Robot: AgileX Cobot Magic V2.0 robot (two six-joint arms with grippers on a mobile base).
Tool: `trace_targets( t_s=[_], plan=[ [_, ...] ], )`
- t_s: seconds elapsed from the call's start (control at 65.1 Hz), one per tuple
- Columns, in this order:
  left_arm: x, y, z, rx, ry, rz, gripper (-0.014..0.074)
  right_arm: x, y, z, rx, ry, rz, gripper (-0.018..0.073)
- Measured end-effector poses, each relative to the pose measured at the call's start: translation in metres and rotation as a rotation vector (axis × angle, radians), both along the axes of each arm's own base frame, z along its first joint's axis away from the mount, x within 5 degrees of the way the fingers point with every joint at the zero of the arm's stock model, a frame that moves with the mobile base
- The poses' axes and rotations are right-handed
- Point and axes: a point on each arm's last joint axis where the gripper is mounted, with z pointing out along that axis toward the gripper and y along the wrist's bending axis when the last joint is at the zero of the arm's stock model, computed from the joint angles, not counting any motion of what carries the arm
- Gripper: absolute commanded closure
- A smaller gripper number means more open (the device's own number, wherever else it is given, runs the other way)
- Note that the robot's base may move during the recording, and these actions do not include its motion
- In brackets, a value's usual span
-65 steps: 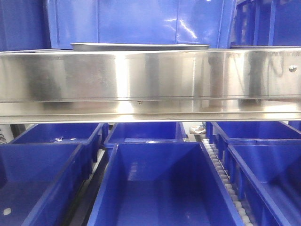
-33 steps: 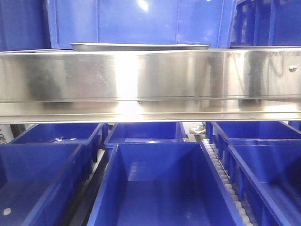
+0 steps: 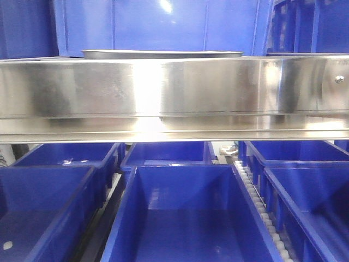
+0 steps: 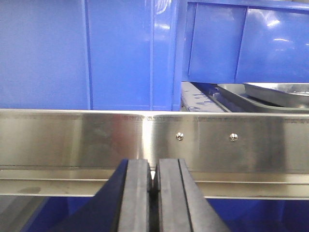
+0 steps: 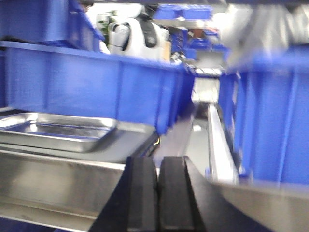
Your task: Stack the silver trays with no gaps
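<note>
A silver tray (image 5: 58, 129) lies on a shelf behind the steel rail, left of my right gripper (image 5: 158, 162) in the right wrist view. Its rim (image 3: 161, 53) shows just above the rail in the front view. In the left wrist view the tray (image 4: 270, 94) is at the far right, beyond the rail; a second rim seems to lie under it. My left gripper (image 4: 154, 166) is shut and empty, in front of the rail. My right gripper is shut and empty, level with the rail top. Neither gripper shows in the front view.
A long steel rail (image 3: 174, 95) spans the front view and both wrist views (image 4: 72, 140). Blue bins (image 3: 185, 213) stand below the rail, and more blue bins (image 4: 87, 53) stand behind the tray. A roller track (image 3: 262, 210) runs between the lower bins.
The reflections on the rail have shifted a little. The tray rim and the bins have not moved.
</note>
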Motion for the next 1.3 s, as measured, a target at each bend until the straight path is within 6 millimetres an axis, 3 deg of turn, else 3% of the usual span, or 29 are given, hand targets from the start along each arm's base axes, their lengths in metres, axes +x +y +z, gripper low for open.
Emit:
trace_targets(
  t_s=[0.138, 0.215, 1.305],
  plan=[
    [0.000, 0.000, 0.000, 0.000, 0.000, 0.000, 0.0603, 0.008, -0.003, -0.032, 0.051, 0.028, -0.051, 0.0638],
    [0.000, 0.000, 0.000, 0.000, 0.000, 0.000, 0.0603, 0.009, -0.003, -0.037, 0.054, 0.035, -0.060, 0.0638],
    [0.000, 0.000, 0.000, 0.002, 0.000, 0.000, 0.0603, 0.009, -0.002, -0.048, 0.026, 0.143, -0.052, 0.0638]
  ],
)
